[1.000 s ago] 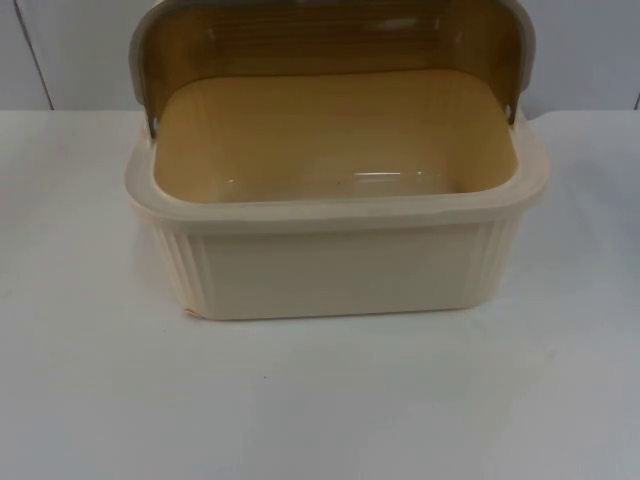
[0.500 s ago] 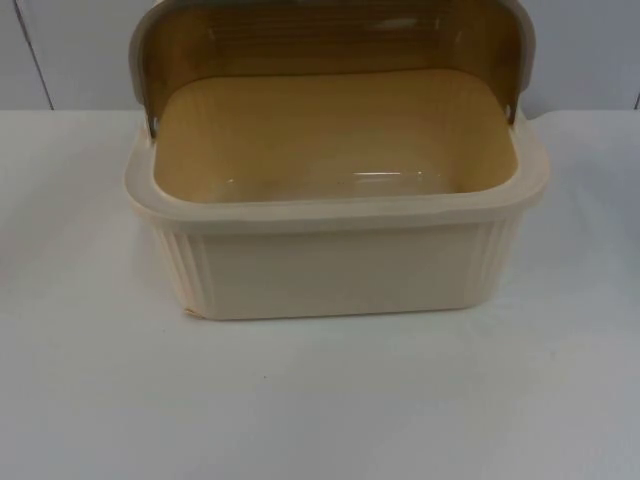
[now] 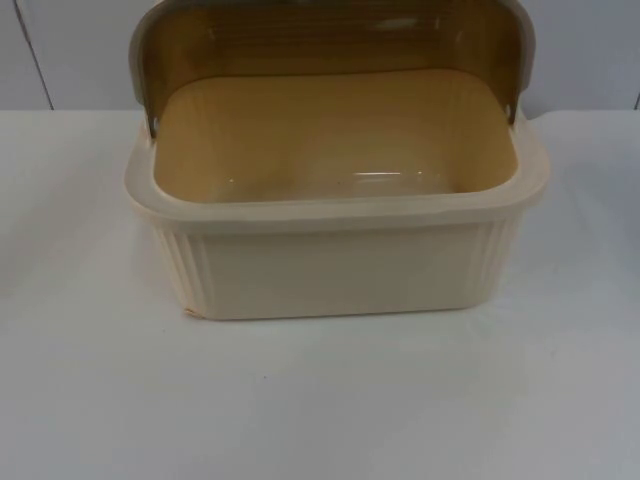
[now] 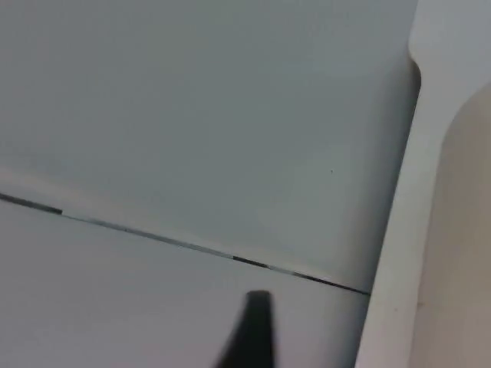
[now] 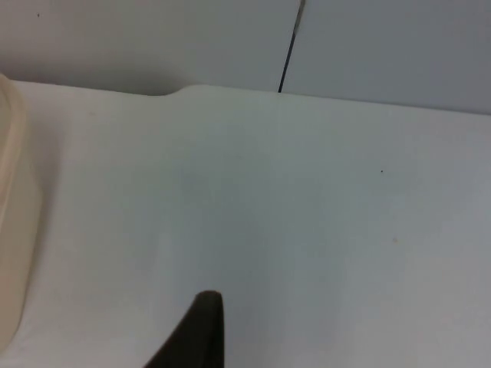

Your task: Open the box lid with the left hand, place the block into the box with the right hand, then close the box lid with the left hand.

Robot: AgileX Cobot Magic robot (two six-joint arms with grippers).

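The cream box [image 3: 335, 270] stands in the middle of the white table in the top view. Its brown see-through lid [image 3: 330, 40] is swung up and back over the rear edge. Inside, the tan floor [image 3: 330, 150] is bare. My left gripper [image 4: 249, 337] hangs off the box's left side, where the cream box wall [image 4: 464, 245] is close by. My right gripper [image 5: 196, 333] is over bare table off the box's right side, with the box's cream edge [image 5: 11, 215] just beside it.
The grey partition wall [image 3: 590, 50] runs behind the box, with a dark seam [image 5: 290, 46] in it. White table top [image 3: 320, 400] stretches in front of the box and to both sides.
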